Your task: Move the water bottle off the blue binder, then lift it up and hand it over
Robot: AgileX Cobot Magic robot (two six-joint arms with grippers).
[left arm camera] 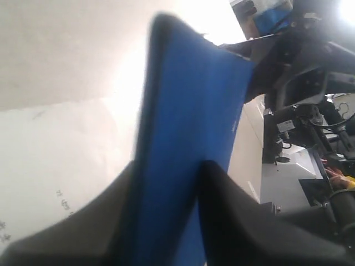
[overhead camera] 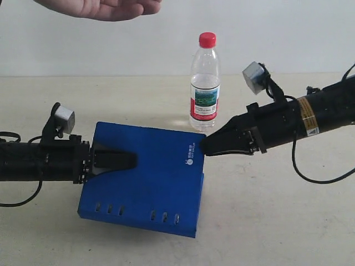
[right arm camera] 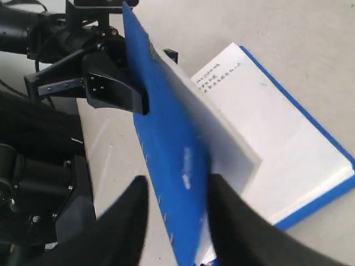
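The water bottle (overhead camera: 204,88), clear with a red cap, stands upright on the table just behind the blue binder (overhead camera: 150,177), apart from both grippers. My left gripper (overhead camera: 130,160) is shut on the binder's left edge; in the left wrist view the blue cover (left arm camera: 188,122) fills the space between the jaws of that gripper (left arm camera: 169,166). My right gripper (overhead camera: 204,147) sits at the binder's right edge by the white logo. Its jaws (right arm camera: 177,180) straddle the raised blue cover (right arm camera: 166,133), open, with a gap beside one finger. White pages (right arm camera: 266,127) lie exposed under the cover.
A person's open hand (overhead camera: 105,8) hovers palm up at the top left, above the far side of the table. The beige tabletop (overhead camera: 277,221) extends around the binder, and a white wall rises behind it. Cables trail from both arms.
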